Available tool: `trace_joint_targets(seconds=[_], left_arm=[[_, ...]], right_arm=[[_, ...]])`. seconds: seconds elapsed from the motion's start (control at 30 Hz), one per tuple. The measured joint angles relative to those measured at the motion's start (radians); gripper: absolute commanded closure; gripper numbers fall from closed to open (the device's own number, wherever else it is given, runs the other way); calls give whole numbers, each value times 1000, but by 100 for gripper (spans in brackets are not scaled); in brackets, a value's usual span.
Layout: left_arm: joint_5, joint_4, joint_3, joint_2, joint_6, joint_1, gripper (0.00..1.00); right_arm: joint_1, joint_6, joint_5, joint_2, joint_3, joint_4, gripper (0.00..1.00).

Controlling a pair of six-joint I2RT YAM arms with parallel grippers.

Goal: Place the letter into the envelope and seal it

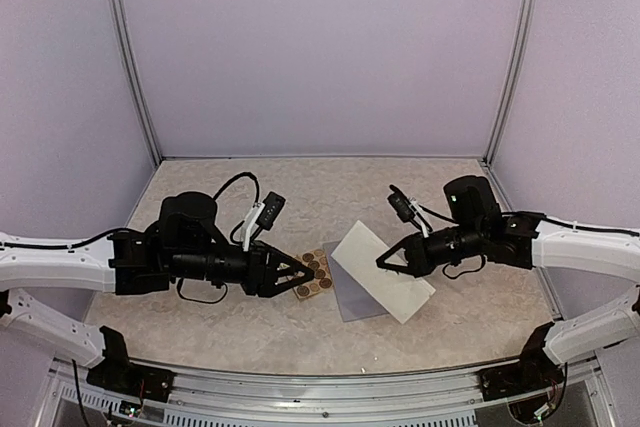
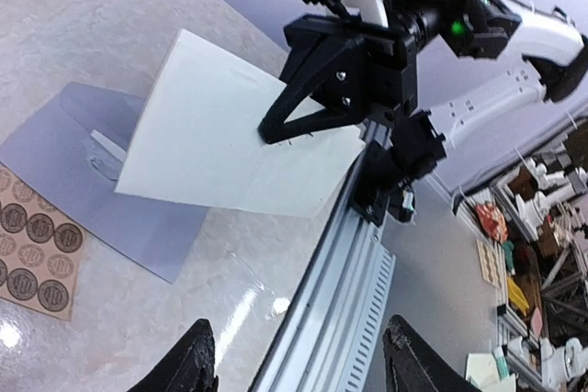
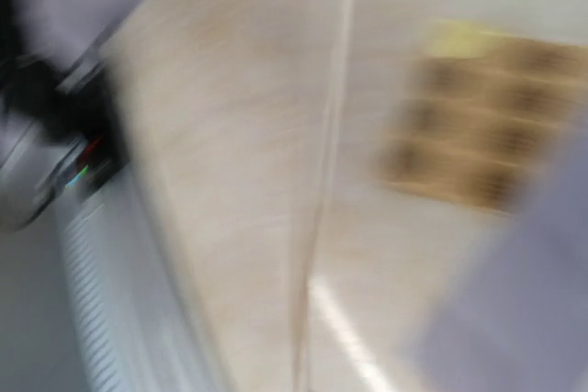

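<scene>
The white letter (image 1: 400,292) is pinched at its right edge by my right gripper (image 1: 382,261), which is shut on it and holds it tilted above the grey-lavender envelope (image 1: 355,299). In the left wrist view the letter (image 2: 211,135) hangs over the envelope (image 2: 83,162) with the right gripper (image 2: 273,130) clamped on its right edge. My left gripper (image 1: 306,277) hovers over the tan sticker sheet (image 1: 320,263). Its fingers (image 2: 191,366) stand wide apart, so the left gripper (image 2: 299,372) is open and holds nothing. The right wrist view is blurred and its fingers do not show.
The tan sticker sheet (image 2: 37,240) lies just left of the envelope. A metal rail (image 2: 354,273) runs along the table's near edge, and the rail (image 1: 320,387) spans both arm bases. Lavender walls enclose the back and sides.
</scene>
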State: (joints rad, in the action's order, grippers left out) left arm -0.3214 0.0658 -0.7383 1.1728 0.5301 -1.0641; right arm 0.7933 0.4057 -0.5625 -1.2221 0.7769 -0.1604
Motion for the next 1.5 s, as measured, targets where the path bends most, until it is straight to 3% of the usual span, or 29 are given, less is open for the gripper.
trace_joint_targets(seconds=[0.23, 0.7, 1.0, 1.5], left_arm=[[154, 196, 6, 171, 155, 37, 43], [214, 234, -200, 608, 288, 53, 49], [224, 216, -236, 729, 301, 76, 51], [239, 188, -272, 798, 304, 83, 54]], right_arm=[[-147, 206, 147, 18, -153, 109, 100], [-182, 386, 332, -138, -169, 249, 100], [-200, 406, 355, -231, -166, 313, 100], [-205, 406, 386, -347, -132, 339, 100]])
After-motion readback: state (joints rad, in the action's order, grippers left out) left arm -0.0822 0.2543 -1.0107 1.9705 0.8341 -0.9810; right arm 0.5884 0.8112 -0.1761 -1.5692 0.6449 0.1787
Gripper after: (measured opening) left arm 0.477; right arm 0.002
